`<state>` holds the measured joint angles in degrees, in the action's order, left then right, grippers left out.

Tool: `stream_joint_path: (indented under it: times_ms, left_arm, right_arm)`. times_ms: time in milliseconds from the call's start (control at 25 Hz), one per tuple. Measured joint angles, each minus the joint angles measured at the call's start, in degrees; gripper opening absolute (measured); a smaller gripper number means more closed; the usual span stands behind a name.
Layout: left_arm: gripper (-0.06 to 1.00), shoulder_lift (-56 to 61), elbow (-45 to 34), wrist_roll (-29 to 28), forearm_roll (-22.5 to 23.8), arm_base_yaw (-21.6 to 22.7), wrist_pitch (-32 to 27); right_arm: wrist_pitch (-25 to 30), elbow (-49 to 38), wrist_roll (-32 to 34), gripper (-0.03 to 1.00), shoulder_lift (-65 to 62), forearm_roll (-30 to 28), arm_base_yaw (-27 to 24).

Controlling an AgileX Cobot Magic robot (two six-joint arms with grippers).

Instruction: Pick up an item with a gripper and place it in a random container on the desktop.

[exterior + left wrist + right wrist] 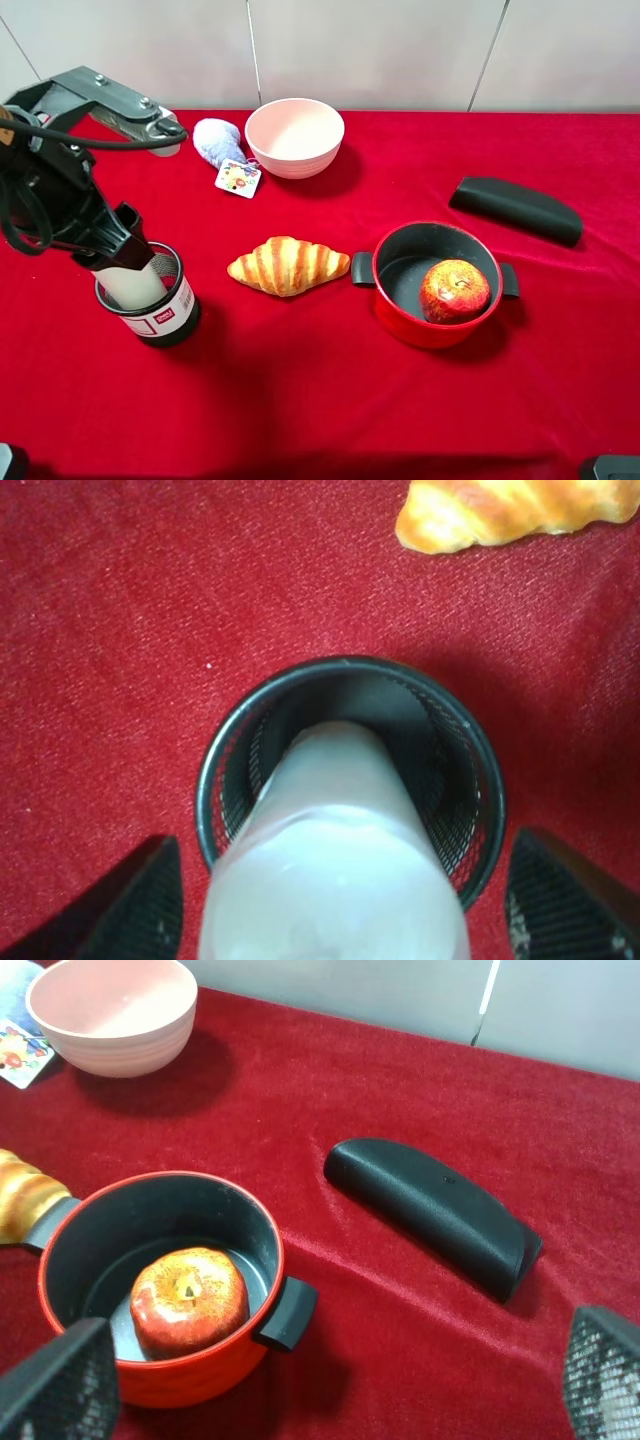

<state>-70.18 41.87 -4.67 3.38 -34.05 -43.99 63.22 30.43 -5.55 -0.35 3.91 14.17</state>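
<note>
While left gripper [118, 245] hovers over cup [160, 310], candle [335, 880] leans inside cup, lower end within mesh wall. Left fingers [120, 905] spread either side of candle, clear of it in wrist view. Croissant [288, 265] near cup on cloth [320, 400]. Right gripper [330, 1385] spread wide, holding nothing, near red pot [160, 1280].

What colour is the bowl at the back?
Pale pink bowl, clearest in the exterior high view.
</note>
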Motion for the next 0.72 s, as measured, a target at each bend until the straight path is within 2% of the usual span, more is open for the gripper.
stream_joint_path:
  times_ms: [320, 720]
  left_arm:
    - [0.7, 3.1, 5.2, 0.0, 0.0, 0.0, -4.2]
    - [0.71, 12.4, 5.8, -0.1, 0.0, 0.0, -8.7]
  right_arm:
    - [0.0, 0.0, 0.0, 0.69, 0.0, 0.0, 0.0]
    - [0.0, 0.0, 0.0, 0.69, 0.0, 0.1, 0.0]
